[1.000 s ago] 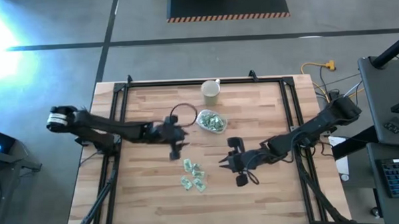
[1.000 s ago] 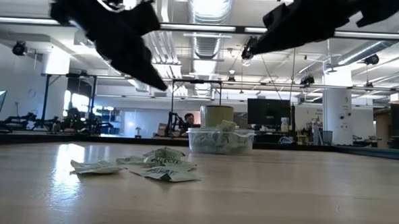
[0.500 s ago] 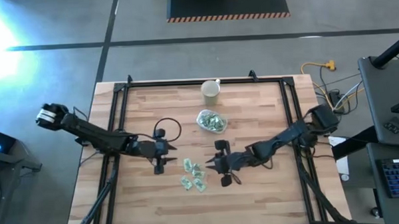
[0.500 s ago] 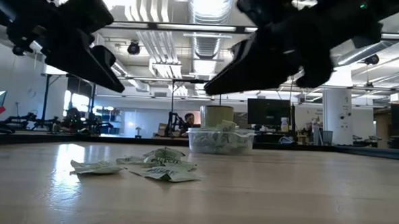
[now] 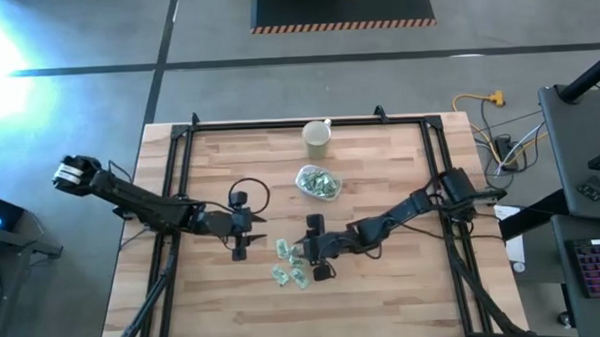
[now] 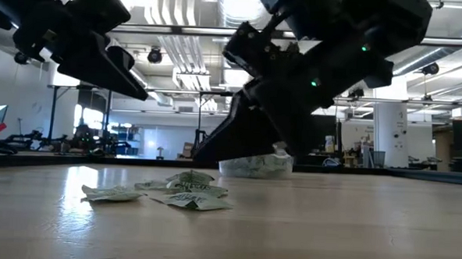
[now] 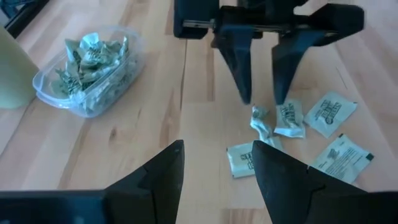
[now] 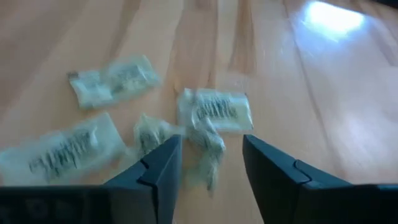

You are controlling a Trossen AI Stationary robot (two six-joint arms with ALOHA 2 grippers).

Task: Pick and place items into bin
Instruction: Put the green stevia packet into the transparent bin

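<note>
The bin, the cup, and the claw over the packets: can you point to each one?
bin [image 5: 318, 183], high view, on the packets heaped inside its clear walls.
cup [image 5: 317, 137], high view, on its open top.
right gripper [image 7: 262, 103], left wrist view, between its open fingertips above the loose packets.

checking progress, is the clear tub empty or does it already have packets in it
Not empty. The clear plastic tub holds a heap of crumpled green-and-white packets up to about its rim, while a few loose packets lie on the wooden table.

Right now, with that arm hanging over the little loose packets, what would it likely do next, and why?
Probably lower and close. The right gripper hangs open just above the loose packets on the table, fingers either side of one crumpled packet. The bin already holds many; the left gripper waits nearby.
</note>
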